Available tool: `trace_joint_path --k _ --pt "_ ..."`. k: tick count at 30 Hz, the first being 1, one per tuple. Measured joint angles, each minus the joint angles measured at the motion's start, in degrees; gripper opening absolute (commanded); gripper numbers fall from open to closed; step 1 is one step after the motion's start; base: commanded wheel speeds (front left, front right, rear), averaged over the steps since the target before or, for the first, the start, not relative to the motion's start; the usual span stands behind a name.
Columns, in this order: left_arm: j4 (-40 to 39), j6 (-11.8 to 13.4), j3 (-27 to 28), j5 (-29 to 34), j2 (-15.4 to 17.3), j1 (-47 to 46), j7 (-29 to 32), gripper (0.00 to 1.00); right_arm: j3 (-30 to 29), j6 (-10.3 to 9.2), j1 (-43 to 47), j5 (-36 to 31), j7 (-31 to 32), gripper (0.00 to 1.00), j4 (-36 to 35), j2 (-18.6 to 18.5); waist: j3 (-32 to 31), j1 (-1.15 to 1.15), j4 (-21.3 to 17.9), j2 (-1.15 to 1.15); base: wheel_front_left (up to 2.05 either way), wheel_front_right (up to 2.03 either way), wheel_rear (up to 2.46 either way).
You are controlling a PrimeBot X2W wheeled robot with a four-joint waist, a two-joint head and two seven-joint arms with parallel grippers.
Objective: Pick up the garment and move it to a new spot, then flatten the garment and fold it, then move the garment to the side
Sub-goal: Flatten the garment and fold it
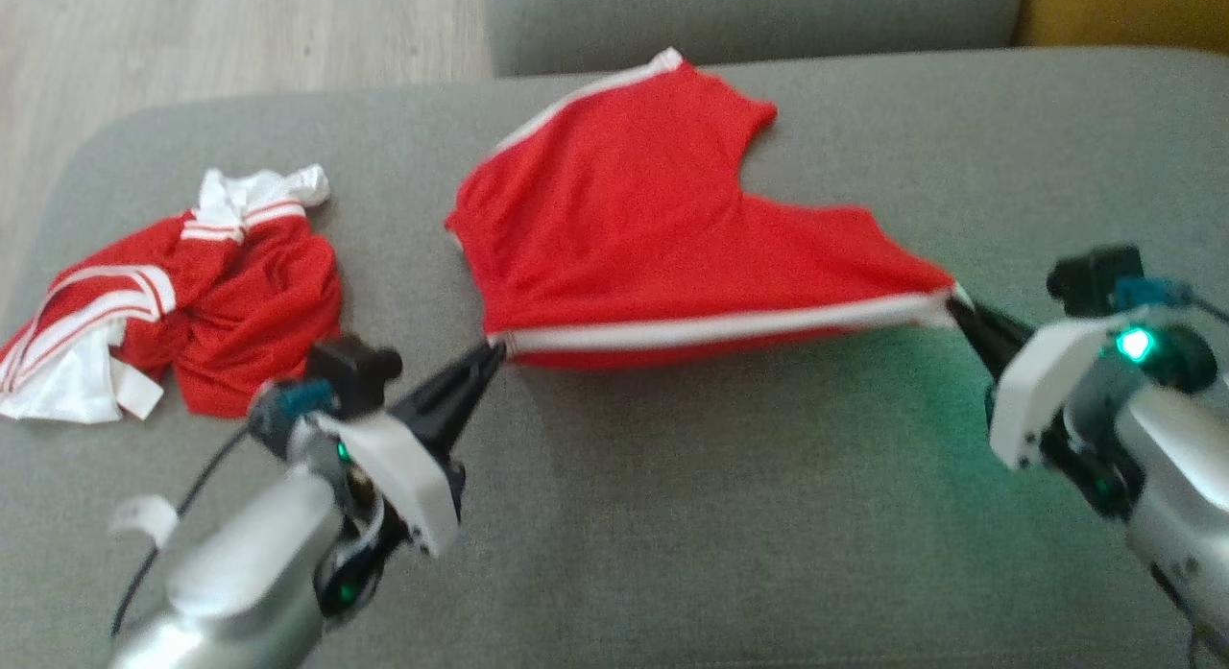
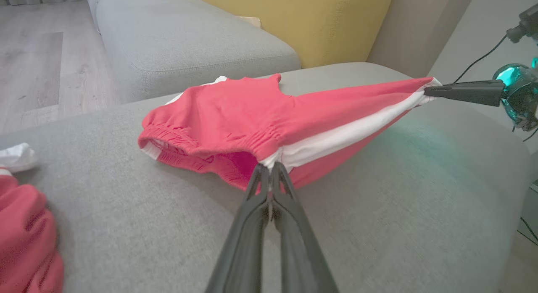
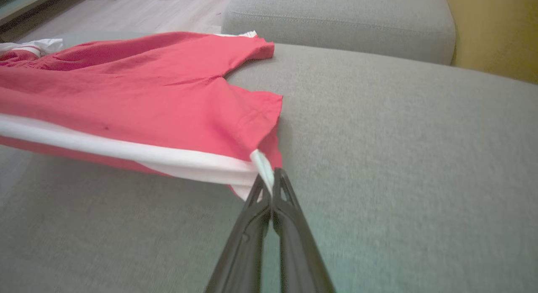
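Left gripper [image 1: 494, 347] and right gripper [image 1: 953, 306] pinch the red shorts [image 1: 634, 227] taut; lower both evenly onto the grey cushion [image 1: 730, 515].

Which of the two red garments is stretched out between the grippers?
The red shorts, pinched at each end of the white stripe by the left gripper and right gripper; the other red garment lies crumpled apart.

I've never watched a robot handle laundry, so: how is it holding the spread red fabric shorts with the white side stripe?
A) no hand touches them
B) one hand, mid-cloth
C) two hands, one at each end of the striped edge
C: the left hand pinches the waistband end and the right hand the leg-hem end, the red fabric shorts taut between them.
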Motion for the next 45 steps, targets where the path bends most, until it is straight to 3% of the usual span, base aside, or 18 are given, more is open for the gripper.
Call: trace_joint_path --k 4,12,21,24,30,33,38,45 --pt "-2.87 0.0 0.19 0.48 0.27 5.65 0.01 0.0 0.24 0.0 6.72 3.67 2.1 0.0 -5.35 -3.66 -3.48 0.0 -0.08 0.0 0.0 0.0 0.0" --pt "-8.03 1.03 -0.75 1.49 1.89 12.49 0.07 0.0 -3.55 0.0 16.94 5.44 4.39 0.0 -13.21 -7.28 -6.76 0.01 0.12 0.0 0.0 0.0 0.0" --pt "-16.41 3.68 -3.15 1.99 4.63 18.84 2.11 0.0 -12.47 0.0 30.9 6.44 11.4 0.0 -22.98 -13.0 -8.26 0.01 0.86 0.0 0.0 0.0 0.0" --pt "-18.95 4.99 -3.04 1.94 4.9 19.75 2.35 0.0 -17.46 0.01 32.56 5.57 12.14 0.0 -25.76 -13.37 -8.16 0.01 0.85 0.0 0.0 0.0 0.0" --pt "-20.82 6.05 -1.86 1.83 5.23 19.32 2.52 0.0 -23.03 0.01 29.67 0.07 15.99 0.0 -29.95 -12.17 -7.0 0.02 1.45 0.0 0.0 0.0 0.0" --pt "-21.48 6.04 -0.71 1.83 5.34 15.47 3.09 0.0 -23.8 0.01 21.8 -3.33 20.7 0.0 -30.12 -10.32 -4.97 0.02 2.77 0.0 0.0 0.0 0.0" --pt "-21.4 5.57 0.34 1.82 4.61 10.39 3.61 0.0 -22.54 0.01 11.87 -5.99 24.48 0.0 -28.46 -9.7 -1.78 0.03 4.8 0.0 0.0 0.0 0.0" --pt "-16.56 3.99 0.76 1.91 0.16 3.14 4.01 0.0 -17.61 0.01 -2.68 -7.43 26.22 0.0 -22.35 -9.84 3.63 0.04 8.26 0.0 0.0 0.0 0.0"
